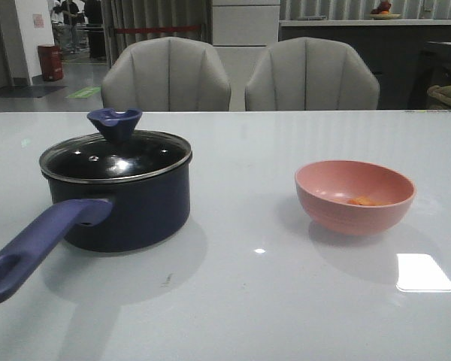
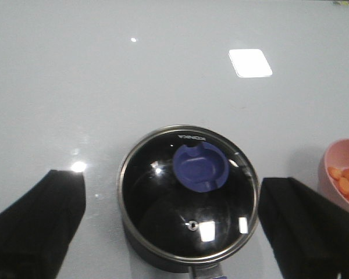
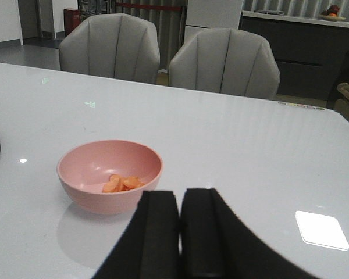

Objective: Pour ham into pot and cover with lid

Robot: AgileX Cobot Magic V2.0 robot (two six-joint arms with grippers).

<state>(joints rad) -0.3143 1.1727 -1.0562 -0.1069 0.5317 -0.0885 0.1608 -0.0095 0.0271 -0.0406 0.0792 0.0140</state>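
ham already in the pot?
No. In the right wrist view the ham lies in the pink bowl, and the lid sits on the pot.

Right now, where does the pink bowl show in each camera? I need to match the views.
Front view: bowl right of centre, ham inside.
Left wrist view: only a slice of it at the right edge, beside the pot.
Right wrist view: left of centre, beyond the shut right hand.
Shared landmark: the square light reflection on the table.

Pink bowl point(image 1: 355, 197) on white table point(image 1: 248, 301); 2 chairs point(image 1: 166, 75) behind.
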